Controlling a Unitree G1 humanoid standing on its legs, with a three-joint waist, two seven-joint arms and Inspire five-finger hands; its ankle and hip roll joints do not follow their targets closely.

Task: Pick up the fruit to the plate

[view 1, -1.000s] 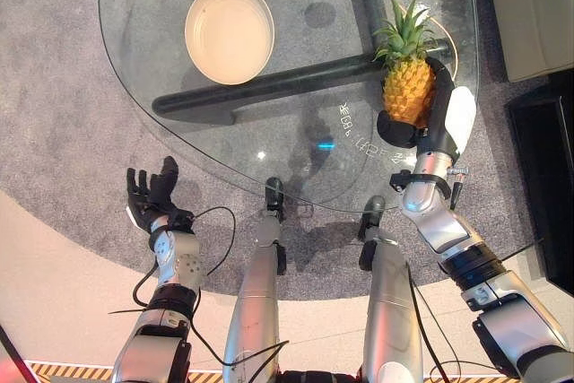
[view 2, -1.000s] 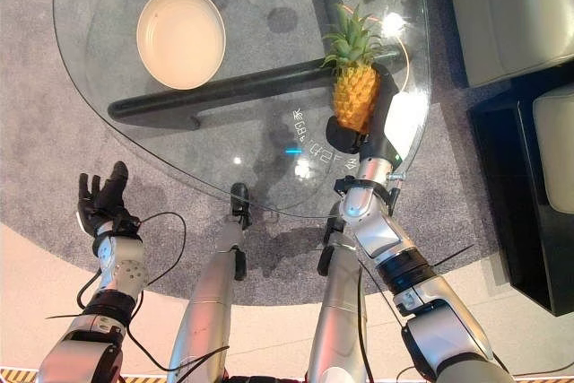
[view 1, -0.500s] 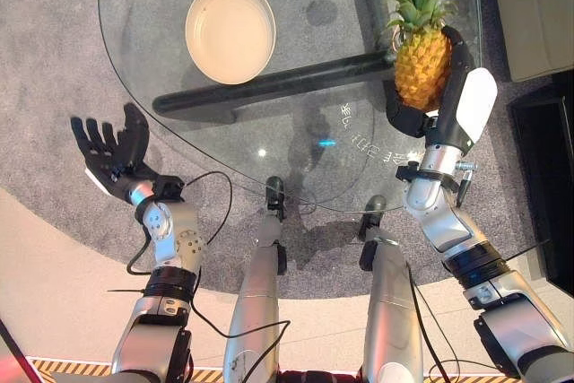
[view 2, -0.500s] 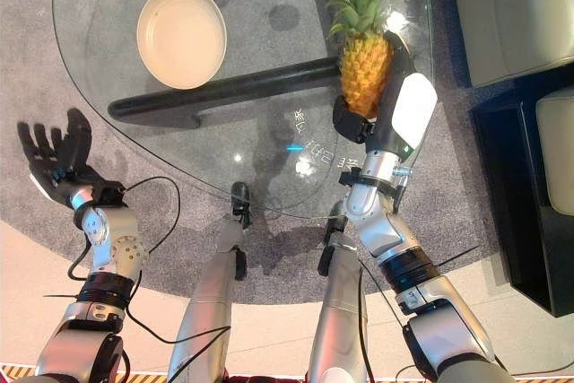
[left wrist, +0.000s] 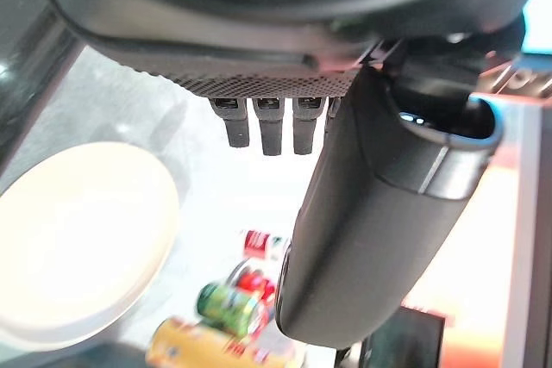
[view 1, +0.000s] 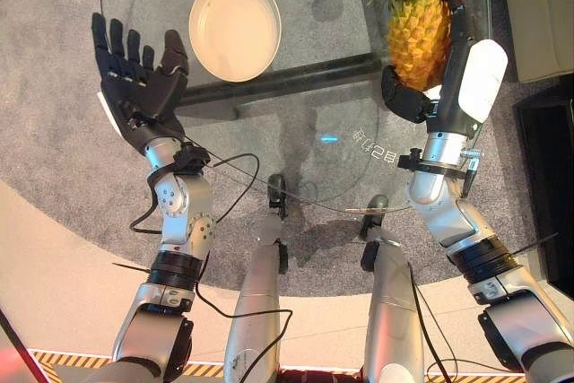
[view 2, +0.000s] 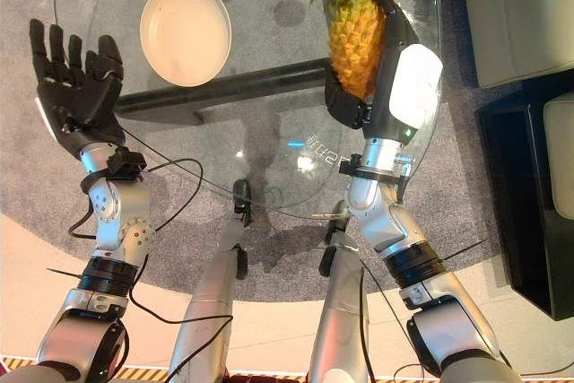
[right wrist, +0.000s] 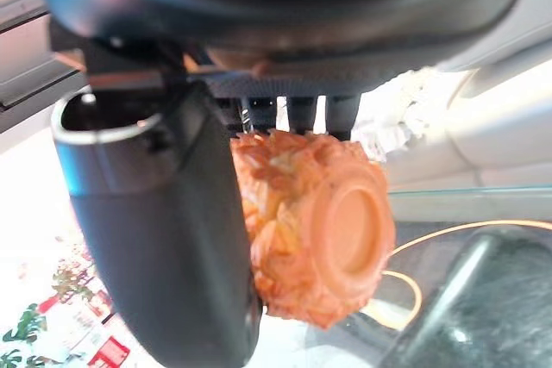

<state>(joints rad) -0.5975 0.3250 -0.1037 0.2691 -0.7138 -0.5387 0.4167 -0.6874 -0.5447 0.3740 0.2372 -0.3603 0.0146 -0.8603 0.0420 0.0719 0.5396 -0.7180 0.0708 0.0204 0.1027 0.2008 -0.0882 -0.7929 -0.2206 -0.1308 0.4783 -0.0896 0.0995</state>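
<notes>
A pineapple [view 1: 416, 26] with a green crown is held on its side above the right side of the glass table [view 1: 314, 123]. My right hand [view 1: 448, 69] is shut on it, thumb by its base and fingers along its far side. In the right wrist view the pineapple's base [right wrist: 332, 230] shows between thumb and fingers. A cream plate [view 1: 234, 27] lies empty on the table's far left. My left hand [view 1: 137, 73] is raised with fingers spread, open, near the table's left edge, just left of the plate [left wrist: 78, 239].
A dark curved bar [view 1: 296, 78] runs beneath the glass between plate and pineapple. A pale sofa [view 1: 538, 6] and a black cabinet [view 1: 552, 168] stand at the right. Grey carpet [view 1: 54, 132] lies around the table. Cans [left wrist: 228, 312] show in the left wrist view.
My right hand has lifted the pineapple up off the table. My left hand has risen to well above the height of the table top, fingers spread.
</notes>
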